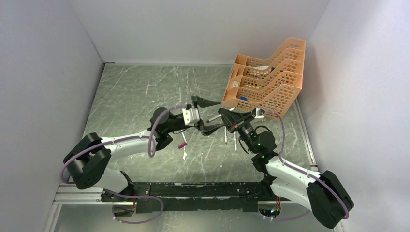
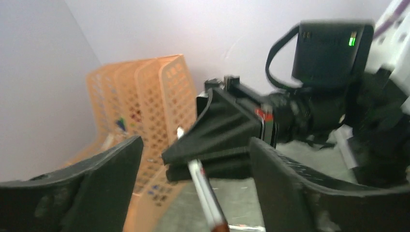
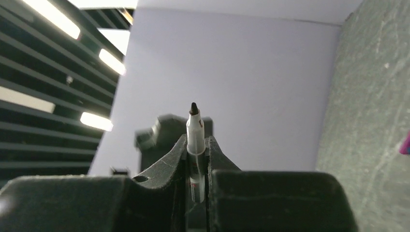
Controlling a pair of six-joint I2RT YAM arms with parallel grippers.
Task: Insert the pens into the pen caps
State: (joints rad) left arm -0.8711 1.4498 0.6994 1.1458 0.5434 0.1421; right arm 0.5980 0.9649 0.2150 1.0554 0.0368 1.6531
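My right gripper [image 1: 221, 115] [image 3: 196, 143] is shut on a silvery-white pen [image 3: 195, 129] [image 2: 202, 181], whose dark nib points up past the fingertips in the right wrist view. In the left wrist view the pen's lower end is dark red-brown [image 2: 220, 225]. My left gripper [image 1: 209, 116] [image 2: 196, 142] is open, its fingers [image 2: 101, 179] on either side of the pen and of the right gripper's tips without touching the pen. A magenta pen cap [image 1: 182, 144] [image 3: 405, 145] lies on the table below the left gripper. Two more pens [image 1: 226, 134] [image 1: 235, 141] lie beside the right arm.
An orange mesh tray [image 1: 270, 77] [image 2: 145, 96] stands at the back right, close behind both grippers, with a small blue piece [image 1: 243, 98] inside it. White walls close the table on the left, back and right. A short white piece [image 1: 184, 155] lies near the magenta cap.
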